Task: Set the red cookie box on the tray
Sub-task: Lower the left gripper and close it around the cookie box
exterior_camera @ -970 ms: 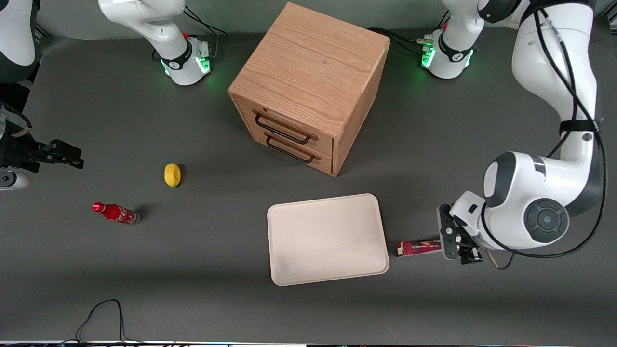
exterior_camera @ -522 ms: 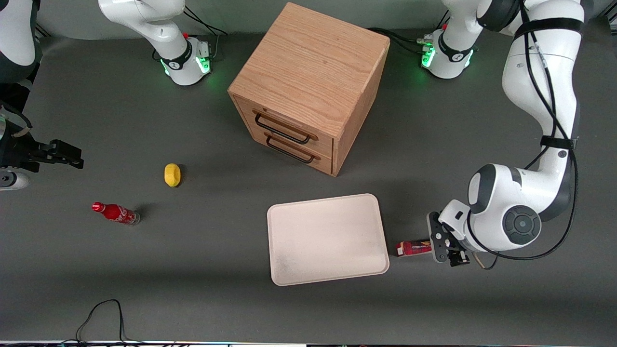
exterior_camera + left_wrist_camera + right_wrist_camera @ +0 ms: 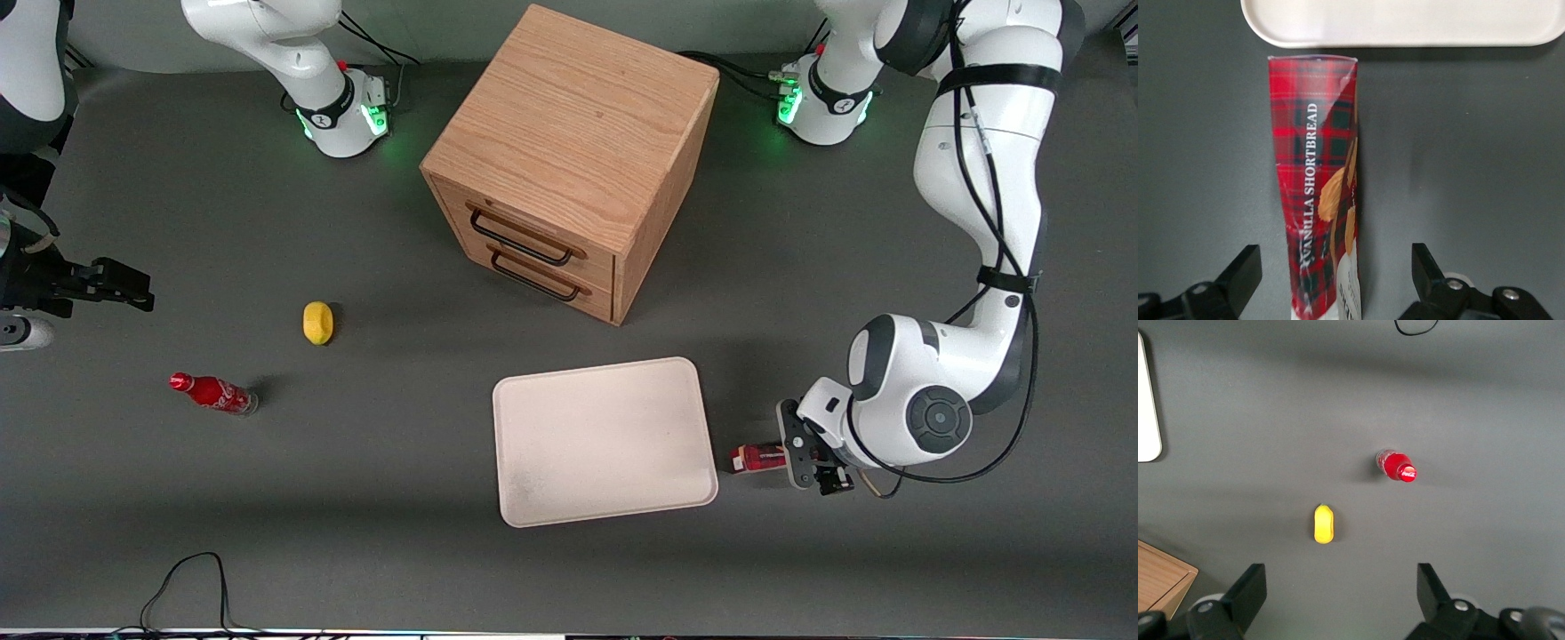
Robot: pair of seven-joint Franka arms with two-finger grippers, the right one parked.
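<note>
Beside the flat cream-white tray (image 3: 605,440), the slim red tartan cookie box (image 3: 1317,180) is lying on the dark table, its red end nearly touching the tray's rim. The left gripper (image 3: 1335,277) is hanging over its other end with fingers spread wide, gripping nothing, so the reach-to-grasp step looks in hand. Next it likely needs lowering and closing across the box's narrow sides.

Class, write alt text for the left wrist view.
A red cookie box lies flat on the dark table between the open jaws of the gripper, untouched. Its tartan end points at the tray, just short of the rim.
</note>
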